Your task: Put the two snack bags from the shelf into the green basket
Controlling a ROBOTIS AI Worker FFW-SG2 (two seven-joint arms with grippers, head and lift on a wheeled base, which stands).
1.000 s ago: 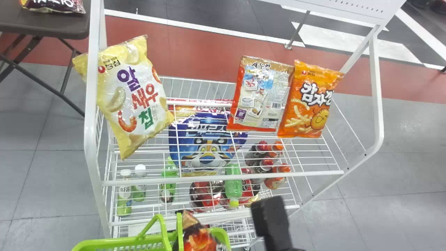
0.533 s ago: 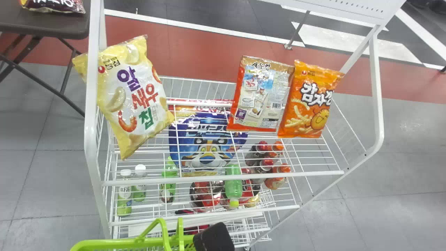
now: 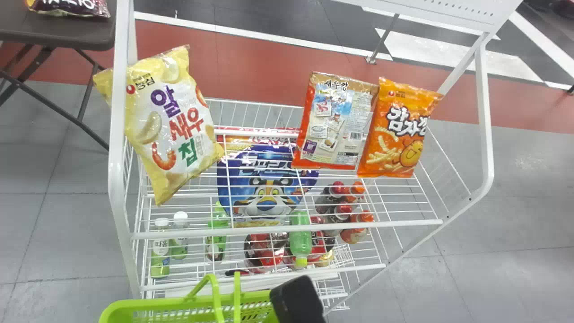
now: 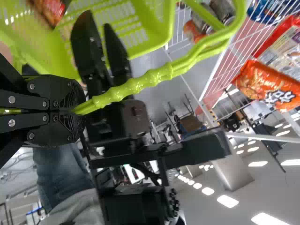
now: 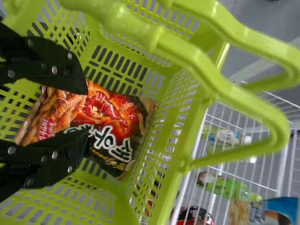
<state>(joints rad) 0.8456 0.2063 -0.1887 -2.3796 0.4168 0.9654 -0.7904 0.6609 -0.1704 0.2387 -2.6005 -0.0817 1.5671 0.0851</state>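
Clutches handle (image 4: 140, 82) of green basket (image 3: 148, 306) in left claw (image 4: 78, 111), holds right claw (image 3: 297, 298) unclenched over red snack bag (image 5: 112, 112) inside.

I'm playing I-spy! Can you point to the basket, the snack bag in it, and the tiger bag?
Basket (image 3: 152, 304): head view, on its rim.
Snack bag (image 5: 112, 123): right wrist view, on its front.
Tiger bag (image 3: 267, 205): head view, on the tiger's face.

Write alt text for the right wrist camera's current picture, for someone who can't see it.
The robot's right gripper, its two black fingers apart, is at a red-and-black snack bag lying inside a slatted green basket. The basket's handles arch across the picture, with bottles on a white wire rack beyond.
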